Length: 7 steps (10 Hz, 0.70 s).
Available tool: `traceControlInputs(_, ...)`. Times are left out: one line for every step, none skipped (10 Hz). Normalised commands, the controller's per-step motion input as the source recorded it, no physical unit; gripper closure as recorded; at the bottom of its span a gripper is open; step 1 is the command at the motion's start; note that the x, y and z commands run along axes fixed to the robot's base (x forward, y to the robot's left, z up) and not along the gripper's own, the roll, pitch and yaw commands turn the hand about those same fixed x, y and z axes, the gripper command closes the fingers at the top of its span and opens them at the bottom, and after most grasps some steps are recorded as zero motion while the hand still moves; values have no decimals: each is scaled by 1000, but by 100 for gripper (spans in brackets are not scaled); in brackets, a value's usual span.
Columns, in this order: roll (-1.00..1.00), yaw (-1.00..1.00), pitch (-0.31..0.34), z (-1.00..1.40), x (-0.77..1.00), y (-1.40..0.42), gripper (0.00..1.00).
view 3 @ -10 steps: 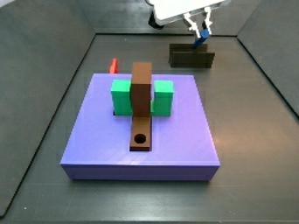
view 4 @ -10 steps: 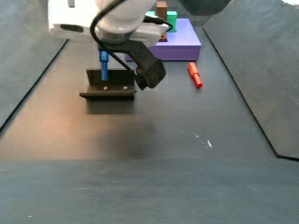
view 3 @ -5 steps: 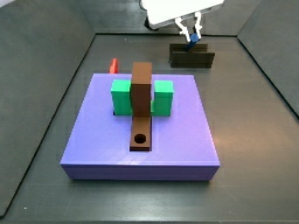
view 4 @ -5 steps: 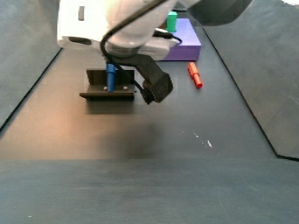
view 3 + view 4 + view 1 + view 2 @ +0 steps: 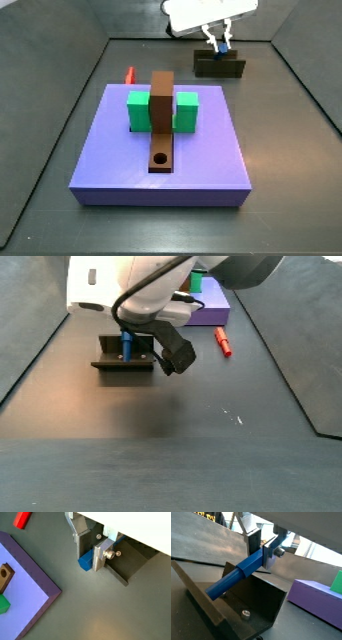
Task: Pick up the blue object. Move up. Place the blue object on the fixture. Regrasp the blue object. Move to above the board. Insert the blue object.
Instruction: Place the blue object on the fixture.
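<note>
Two flat silver fingers (image 5: 272, 550) of the gripper (image 5: 264, 547) pinch the slim bright-blue rod (image 5: 236, 573) near its upper end, directly over the small dark olive-brown fixture (image 5: 234, 602). In a wrist view the rod slants down into the fixture's notch (its lower end appears to rest there). In a side view the gripper (image 5: 219, 38) hangs just above the fixture (image 5: 221, 66) at the far end of the dark tabletop (image 5: 287, 150). Well apart lies the large lavender slab board (image 5: 201, 160), carrying a brown strip (image 5: 162, 120) and green blocks (image 5: 139, 111). Beyond it is a small red piece (image 5: 130, 75).
</note>
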Motion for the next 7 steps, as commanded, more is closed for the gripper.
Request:
traceControlInputs(0, 0, 40, -117, 0, 0, 100)
traceControlInputs(0, 0, 14, -140, 0, 0, 100)
traceControlInputs(63, 0, 0, -177, 0, 0, 100)
traceControlInputs(83, 0, 0, -194, 0, 0, 100)
traceControlInputs(6, 0, 6, -91, 0, 0, 100)
traceControlInputs(17, 0, 0, 0, 0, 0, 100)
traceControlInputs(6, 0, 0, 0, 0, 0, 100)
